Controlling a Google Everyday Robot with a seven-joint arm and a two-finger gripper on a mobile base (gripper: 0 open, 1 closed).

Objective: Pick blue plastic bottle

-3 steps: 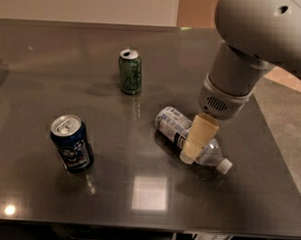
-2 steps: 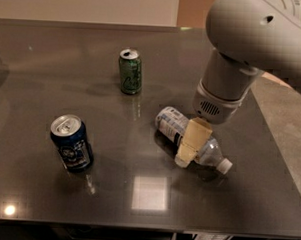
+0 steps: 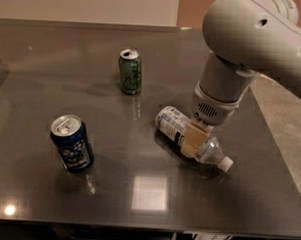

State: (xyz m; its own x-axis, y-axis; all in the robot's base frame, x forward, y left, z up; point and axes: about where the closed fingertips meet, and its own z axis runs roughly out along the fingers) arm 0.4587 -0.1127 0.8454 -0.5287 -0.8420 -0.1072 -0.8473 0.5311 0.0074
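The blue plastic bottle (image 3: 171,122) lies on its side on the dark table (image 3: 52,67), right of centre. It is clear, with a pale blue-and-white label, and its white cap (image 3: 226,164) points to the front right. My gripper (image 3: 194,140) hangs from the large grey arm (image 3: 244,41) and is down at the bottle's middle, touching or just over it. The gripper hides part of the bottle's middle.
A green soda can (image 3: 130,71) stands upright behind and to the left of the bottle. A dark blue soda can (image 3: 71,142) stands upright at the front left. The table's right edge (image 3: 270,132) runs close to the bottle, with floor beyond it.
The arm's upper part has swung a little further over the table. The gripper has stayed at the bottle's middle with only a small shift. The bottle and both cans have not moved.
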